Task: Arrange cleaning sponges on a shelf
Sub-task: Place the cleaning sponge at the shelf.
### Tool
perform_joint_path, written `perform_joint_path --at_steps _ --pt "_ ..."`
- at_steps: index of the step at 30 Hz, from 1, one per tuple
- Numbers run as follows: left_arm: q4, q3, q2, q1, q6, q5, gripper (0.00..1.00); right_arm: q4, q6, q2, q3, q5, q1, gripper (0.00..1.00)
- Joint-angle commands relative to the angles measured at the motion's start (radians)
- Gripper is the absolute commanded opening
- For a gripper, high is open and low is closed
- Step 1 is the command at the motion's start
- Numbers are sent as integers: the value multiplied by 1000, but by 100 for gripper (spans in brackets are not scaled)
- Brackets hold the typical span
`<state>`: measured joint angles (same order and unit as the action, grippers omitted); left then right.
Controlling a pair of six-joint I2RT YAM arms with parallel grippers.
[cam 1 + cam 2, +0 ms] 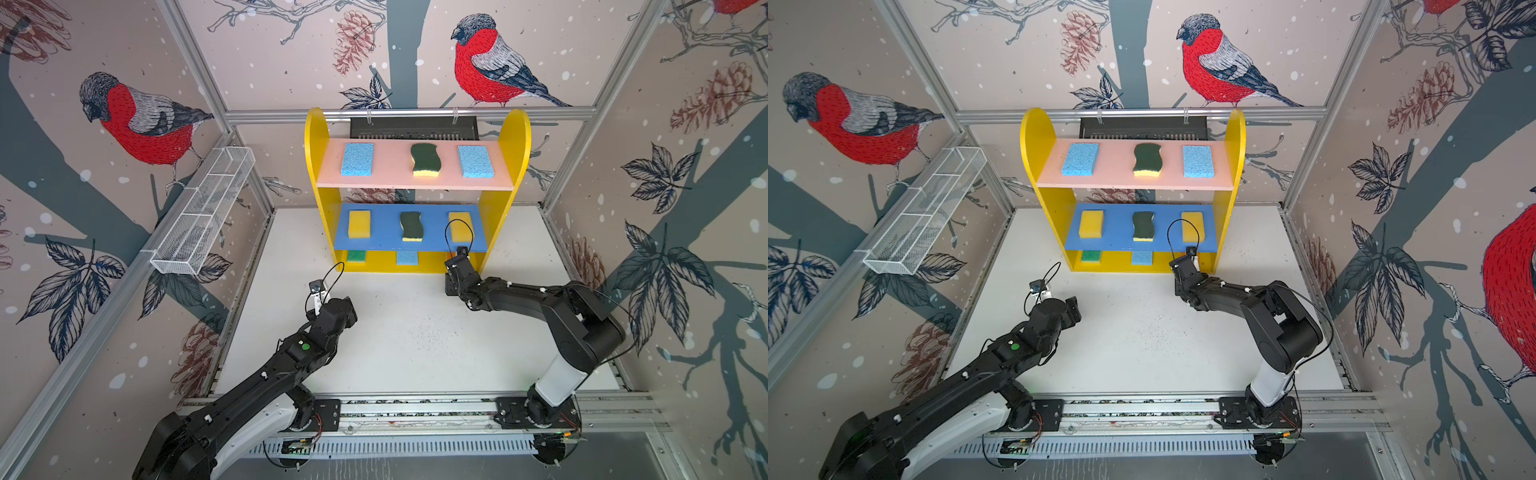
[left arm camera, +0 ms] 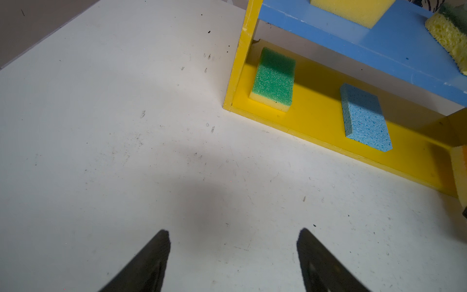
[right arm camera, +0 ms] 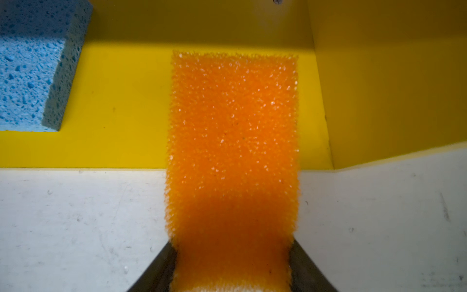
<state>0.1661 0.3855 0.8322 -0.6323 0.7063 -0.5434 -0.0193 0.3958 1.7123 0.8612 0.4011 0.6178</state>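
The shelf point(image 1: 316, 137) stands at the back of the table. Its pink top board carries two light blue sponges point(image 1: 357, 159) and a dark-green wavy one point(image 1: 425, 160). Two yellow sponges point(image 1: 359, 224) and a second wavy one point(image 1: 411, 226) lie on the blue board. A green sponge point(image 2: 274, 81) and a blue one point(image 2: 364, 118) lie on the yellow bottom. My right gripper point(image 3: 232, 249) is opening around the orange sponge point(image 3: 232, 151), whose far half reaches over the bottom board near the right side panel. Over bare table, my left gripper point(image 2: 233, 235) hangs open and empty.
A long white wire-mesh basket point(image 1: 199, 220) hangs on the left wall frame. The white tabletop point(image 1: 407, 332) lies between the two arms, in front of the shelf. A black vented box point(image 1: 415, 126) sits behind the shelf's top.
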Motion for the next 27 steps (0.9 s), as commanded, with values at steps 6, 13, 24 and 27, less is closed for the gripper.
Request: perform_joint_path --at_steps 6,13,24,27 --pt "-43 -15 -6 0 4 -9 80 -26 19 -2 20 32 -8 61" --pt "-72 -20 14 0 2 3 80 -73 21 -20 -19 73 25 58" --pt "-120 -44 54 0 -3 6 79 -130 -10 -37 -27 87 22 58" --pt "-131 -48 70 0 -2 9 80 -142 -21 -25 -21 78 13 58"
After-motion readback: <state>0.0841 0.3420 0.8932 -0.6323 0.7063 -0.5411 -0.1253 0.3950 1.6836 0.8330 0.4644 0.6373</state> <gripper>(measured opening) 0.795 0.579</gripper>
